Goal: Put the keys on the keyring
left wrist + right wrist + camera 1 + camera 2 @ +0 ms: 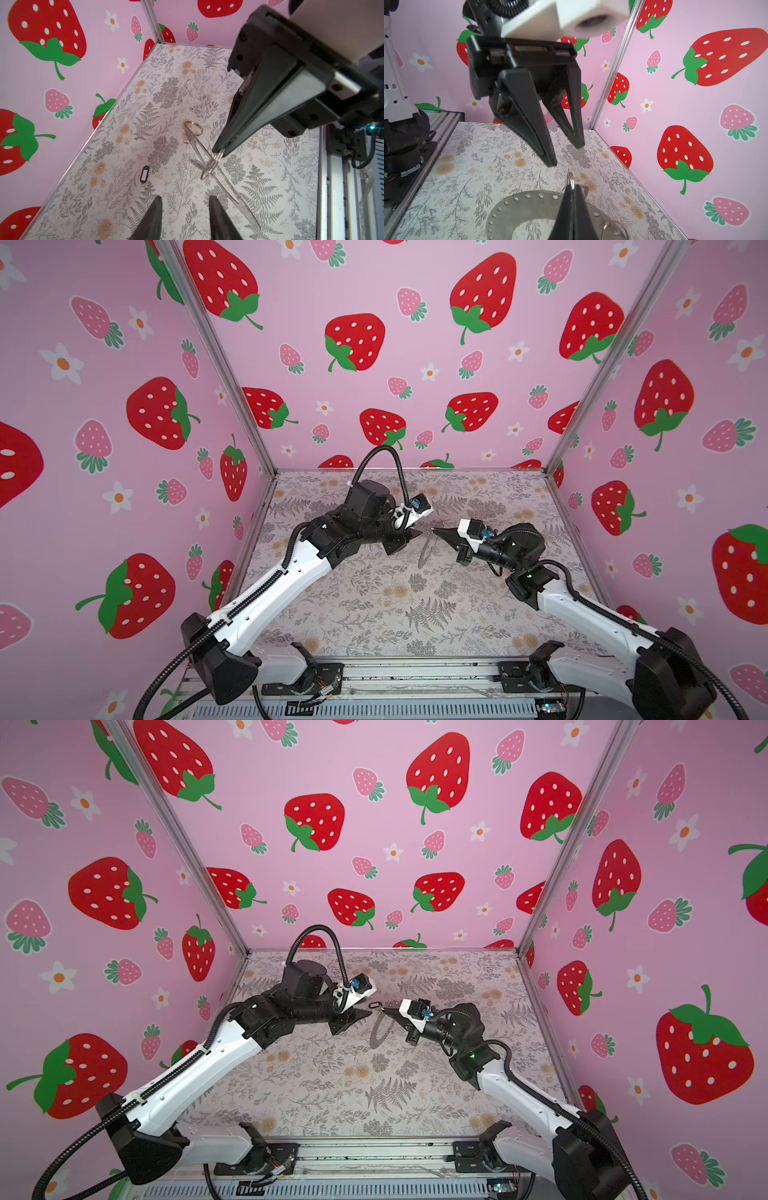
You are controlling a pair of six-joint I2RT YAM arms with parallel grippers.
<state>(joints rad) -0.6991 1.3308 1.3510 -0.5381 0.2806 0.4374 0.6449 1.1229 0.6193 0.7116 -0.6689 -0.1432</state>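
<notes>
**Strawberries on pink, ferns on cream**

The walls (291,302) are pink, printed with red and pale-pink strawberries, green leaves and white, orange-centred flowers. The tabletop (374,614) is off-white with grey ferns and tan blossoms. The keyring (517,204) is silvery-grey, dotted along its rim. The oval tag (144,174) is black-rimmed and white-centred. The arms (270,597) are white with black joints. The left tool (564,154) and right tool (218,150) are black.

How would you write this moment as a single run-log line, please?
left gripper: open, empty | right gripper: shut on keyring wire loop | oval tag: loose on table
</notes>
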